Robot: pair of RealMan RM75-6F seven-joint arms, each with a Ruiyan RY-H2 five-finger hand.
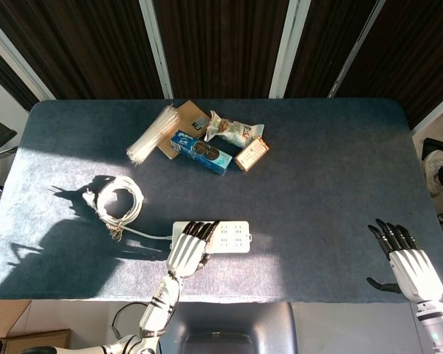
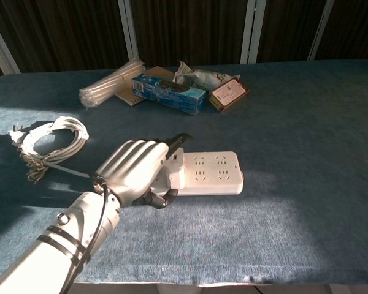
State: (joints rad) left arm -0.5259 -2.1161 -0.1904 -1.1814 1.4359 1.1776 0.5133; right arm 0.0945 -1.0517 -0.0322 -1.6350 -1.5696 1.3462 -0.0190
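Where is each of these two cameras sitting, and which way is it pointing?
Head view: high above the near edge, looking almost straight down on the blue table; shows the left hand on the white power strip and the right hand, held apart from everything.
Chest view: lower, at the near edge, looking forward and slightly down across the table; only the left hand and forearm show.
Shared: the left hand, power strip, coiled cable and the snack packages.
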